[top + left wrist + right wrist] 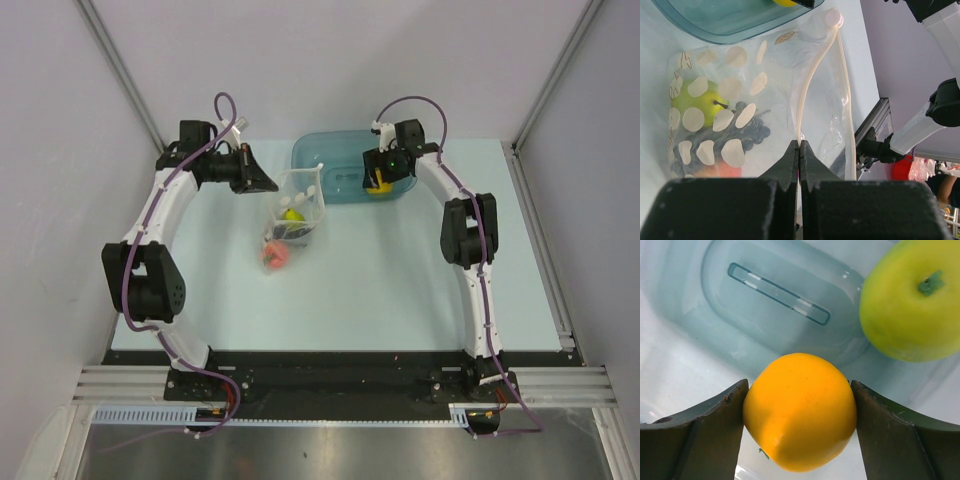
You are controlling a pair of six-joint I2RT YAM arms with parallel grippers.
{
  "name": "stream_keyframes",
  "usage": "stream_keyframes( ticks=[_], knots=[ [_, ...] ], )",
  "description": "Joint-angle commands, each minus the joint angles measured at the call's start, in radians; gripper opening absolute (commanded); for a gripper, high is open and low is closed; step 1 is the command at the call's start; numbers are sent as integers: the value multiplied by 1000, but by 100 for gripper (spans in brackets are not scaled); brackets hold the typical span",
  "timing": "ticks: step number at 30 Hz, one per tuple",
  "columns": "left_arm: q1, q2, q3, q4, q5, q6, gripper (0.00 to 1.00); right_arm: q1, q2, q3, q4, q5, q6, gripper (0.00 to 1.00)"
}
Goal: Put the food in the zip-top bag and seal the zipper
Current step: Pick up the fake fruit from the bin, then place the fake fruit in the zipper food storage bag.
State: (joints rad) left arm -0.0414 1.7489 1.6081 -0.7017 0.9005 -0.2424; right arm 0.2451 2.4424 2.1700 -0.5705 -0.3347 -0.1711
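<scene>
Table point(400, 280) blue (walls point(300, 60) grey) | left gripper point(799, 145) pinches zipper point(807, 95); right gripper point(799, 387) clamps orange point(800, 420)

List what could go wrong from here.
The orange is round and smooth, held only at its sides by the right hand; it could slip on the lift.
The left hand pinches one strip of the zipper, so the zip-top bag's mouth gapes wide open; the orange might still catch on it.
The green apple sits close by in the tub and could get knocked.

Green apple point(910, 300), orange fruit point(800, 412), teal tub point(705, 335), white-spotted bag point(775, 65).
</scene>
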Motion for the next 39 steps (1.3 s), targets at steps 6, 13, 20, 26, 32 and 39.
stream_keyframes(
  ticks=[6, 13, 20, 26, 32, 39],
  knots=[
    [5, -2, 46, -7, 6, 23, 0, 2, -184, 60, 108, -206, 129, 44],
    [5, -3, 50, -15, 15, 26, 1, 78, -396, -160, 556, -490, 398, 39],
    [5, -5, 42, -7, 21, 23, 0, 244, -488, -277, 623, -538, 412, 40],
    [5, -25, 23, 7, 20, 15, 0, 345, -531, -375, 577, -452, 253, 40],
    [5, -37, 9, 11, 20, 15, 0, 384, -528, -374, 477, -357, 125, 81],
    [6, -34, 10, 18, 18, 15, 0, 294, -533, -326, 563, -380, 240, 100]
  ],
)
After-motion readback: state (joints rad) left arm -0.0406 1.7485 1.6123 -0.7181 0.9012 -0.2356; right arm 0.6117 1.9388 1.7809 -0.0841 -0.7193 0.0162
